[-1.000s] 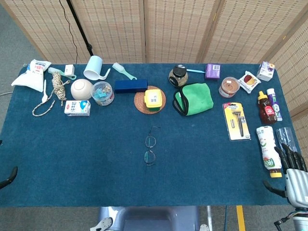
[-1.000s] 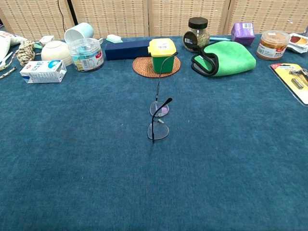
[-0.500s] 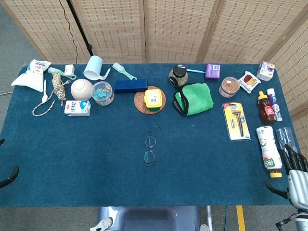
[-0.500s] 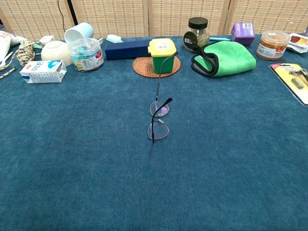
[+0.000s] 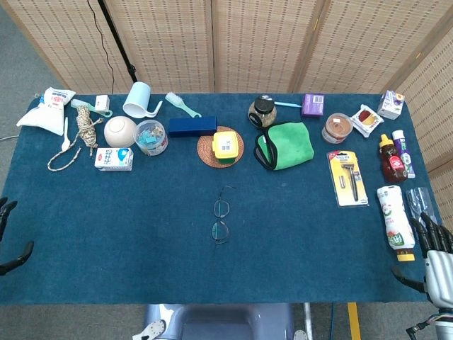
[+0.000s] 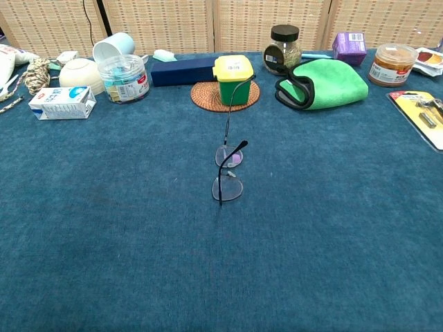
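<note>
At the lower right edge of the head view the right hand (image 5: 437, 258) hangs well above the table (image 5: 106, 234), fingers spread and holding nothing, nearest a white squeeze bottle (image 5: 396, 221) lying beside it. At the far lower left only dark fingertips of the left hand (image 5: 8, 237) show, spread apart. Mid-frame lie open eyeglasses (image 5: 221, 215). Higher up, a clear tub (image 5: 150, 137) holds coloured clips, a yellow-lidded box (image 5: 226, 146) sits on a woven coaster (image 5: 209, 152), and a dark-lidded jar (image 5: 262, 112) holds something brownish.
</note>
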Available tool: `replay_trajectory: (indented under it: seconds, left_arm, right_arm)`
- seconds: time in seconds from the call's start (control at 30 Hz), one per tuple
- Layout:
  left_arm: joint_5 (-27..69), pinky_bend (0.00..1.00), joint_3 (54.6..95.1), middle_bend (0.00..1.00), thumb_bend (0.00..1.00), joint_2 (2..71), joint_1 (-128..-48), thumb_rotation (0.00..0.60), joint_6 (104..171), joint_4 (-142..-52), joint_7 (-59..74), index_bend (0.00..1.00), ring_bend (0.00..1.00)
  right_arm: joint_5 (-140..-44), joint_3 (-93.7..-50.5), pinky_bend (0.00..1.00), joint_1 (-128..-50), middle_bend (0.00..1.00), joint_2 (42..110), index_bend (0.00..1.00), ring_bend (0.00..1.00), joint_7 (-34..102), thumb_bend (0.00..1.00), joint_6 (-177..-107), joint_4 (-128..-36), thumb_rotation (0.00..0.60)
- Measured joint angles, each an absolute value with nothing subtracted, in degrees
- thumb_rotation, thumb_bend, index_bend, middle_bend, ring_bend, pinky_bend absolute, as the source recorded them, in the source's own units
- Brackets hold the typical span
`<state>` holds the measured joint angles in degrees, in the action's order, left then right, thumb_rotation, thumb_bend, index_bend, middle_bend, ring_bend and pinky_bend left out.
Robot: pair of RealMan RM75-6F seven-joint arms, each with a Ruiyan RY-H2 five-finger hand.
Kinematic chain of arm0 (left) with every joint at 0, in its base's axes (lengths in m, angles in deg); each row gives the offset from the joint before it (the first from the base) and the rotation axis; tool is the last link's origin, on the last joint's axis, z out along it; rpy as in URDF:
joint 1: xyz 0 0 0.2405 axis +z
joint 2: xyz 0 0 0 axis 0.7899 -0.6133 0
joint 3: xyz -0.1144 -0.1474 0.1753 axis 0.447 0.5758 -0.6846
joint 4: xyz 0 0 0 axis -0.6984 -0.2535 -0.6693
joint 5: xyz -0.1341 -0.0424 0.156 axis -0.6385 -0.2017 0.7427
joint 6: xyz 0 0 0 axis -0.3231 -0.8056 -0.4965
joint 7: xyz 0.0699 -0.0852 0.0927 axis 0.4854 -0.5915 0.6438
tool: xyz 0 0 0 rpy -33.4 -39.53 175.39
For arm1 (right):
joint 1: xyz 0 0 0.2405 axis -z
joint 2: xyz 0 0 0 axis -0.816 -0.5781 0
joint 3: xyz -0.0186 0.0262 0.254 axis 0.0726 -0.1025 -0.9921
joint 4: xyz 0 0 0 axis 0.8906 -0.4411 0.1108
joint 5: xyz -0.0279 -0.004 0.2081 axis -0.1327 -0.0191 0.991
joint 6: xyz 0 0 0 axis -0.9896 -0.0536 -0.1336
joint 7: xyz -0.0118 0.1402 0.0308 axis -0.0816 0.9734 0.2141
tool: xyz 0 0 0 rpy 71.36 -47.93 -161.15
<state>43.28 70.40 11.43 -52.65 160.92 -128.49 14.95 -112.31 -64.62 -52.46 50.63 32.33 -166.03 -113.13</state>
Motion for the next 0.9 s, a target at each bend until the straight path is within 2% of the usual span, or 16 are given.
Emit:
replay_trajectory:
  seconds: [0.1,0.47,0.9]
  left_arm:
    - [43.79,0.0,70.5,0.09,0.35,10.92,-54.34,0.491,158.57,-128.31,15.74,0.12,0.1]
    - [45.4,0.0,71.35,0.09,0.35,9.0,-62.92,0.488,146.83,-129.36,16.59,0.11,0.09]
    - [45.61,0.0,73.0,0.09,0.35,10.27,-74.15,0.485,133.14,-130.34,14.78,0.1,0.08]
  right_arm:
    - [-112.24,-64.53,0.0,-52.21,0.0,50.4,0.06,0.0,32.41,0.22,-166.26,-113.16,0.6]
    - [-112.44,-64.29,0.0,-51.49,0.0,49.93,0.06,0.0,32.53,0.22,-167.1,-113.66,0.6]
    - [-113.11,-64.17,0.0,-50.95,0.0,49.35,0.06,0.0,33.15,0.22,-167.91,-113.83,0.6]
